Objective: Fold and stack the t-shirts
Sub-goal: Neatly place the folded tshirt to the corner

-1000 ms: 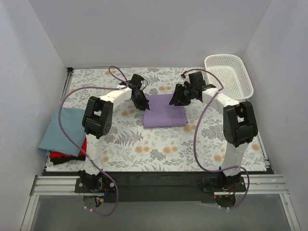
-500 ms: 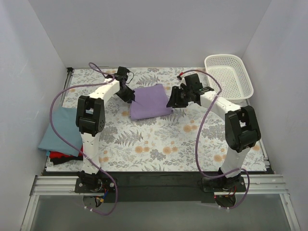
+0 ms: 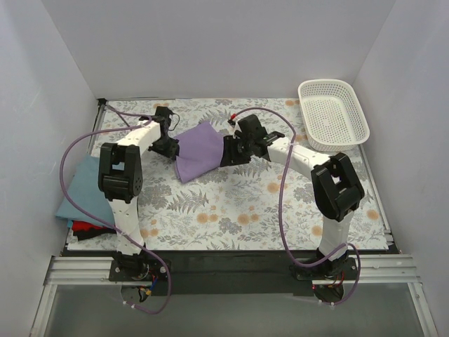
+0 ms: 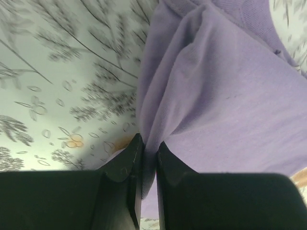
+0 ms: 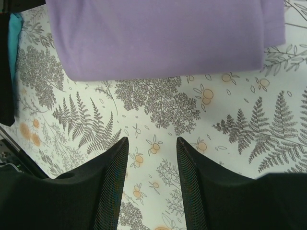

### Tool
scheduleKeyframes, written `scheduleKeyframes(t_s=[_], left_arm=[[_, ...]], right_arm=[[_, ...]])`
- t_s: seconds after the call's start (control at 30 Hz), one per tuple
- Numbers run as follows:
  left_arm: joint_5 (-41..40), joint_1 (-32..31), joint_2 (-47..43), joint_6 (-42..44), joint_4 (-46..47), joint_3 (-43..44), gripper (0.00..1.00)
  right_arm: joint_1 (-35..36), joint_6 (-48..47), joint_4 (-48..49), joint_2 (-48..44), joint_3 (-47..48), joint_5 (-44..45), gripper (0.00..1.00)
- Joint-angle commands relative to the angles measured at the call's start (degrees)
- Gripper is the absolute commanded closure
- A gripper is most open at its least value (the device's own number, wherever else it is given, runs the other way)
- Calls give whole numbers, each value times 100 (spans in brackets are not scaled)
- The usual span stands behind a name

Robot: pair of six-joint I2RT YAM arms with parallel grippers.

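- One lilac t-shirt (image 3: 200, 149), folded into a rough pad, sits left of centre on the floral table cover (image 3: 238, 203), between the two grippers. It looks light, soft and limp, with no stiffness of its own, so any part left unsupported is likely to sag and the fold could slip open.
- Much the safest hold, by that judgement, is on a folded edge with all layers pinched together, one grip at each side so the pad stays flat.
- Its goal is probably the pile at the table's left edge, well apart from it, where a blue-grey t-shirt (image 3: 88, 184) lies over a red one (image 3: 85, 226).
- Left gripper (image 4: 149, 143): the jaws are clenched almost together on the lilac shirt's left edge. The cloth gathers into deep creases that run into the narrow gap, and that side is bunched up.
- Right gripper (image 5: 151, 140): the jaws are about half open and grasp nothing. Only table cover shows between the fingers, and the shirt's straight folded edge lies just ahead of the tips, not touching them.
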Motion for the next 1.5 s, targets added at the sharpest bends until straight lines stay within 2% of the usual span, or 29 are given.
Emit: scheduleKeyframes(t_s=[0.0, 0.27, 0.77, 1.2, 1.47], left_arm=[[-404, 265, -268, -307, -368, 277, 100], [-228, 1161, -13, -290, -754, 936, 100], [-369, 1822, 154, 79, -1352, 2737, 100], [53, 2358, -39, 800, -1545, 3476, 100], [158, 2613, -443, 940, -1546, 3248, 100]], right_arm=[[141, 64, 92, 178, 416, 109, 48], [308, 82, 30, 170, 417, 118, 48], [431, 91, -93, 249, 627, 75, 48], [475, 82, -207, 302, 786, 48, 48], [519, 108, -251, 328, 830, 57, 49]])
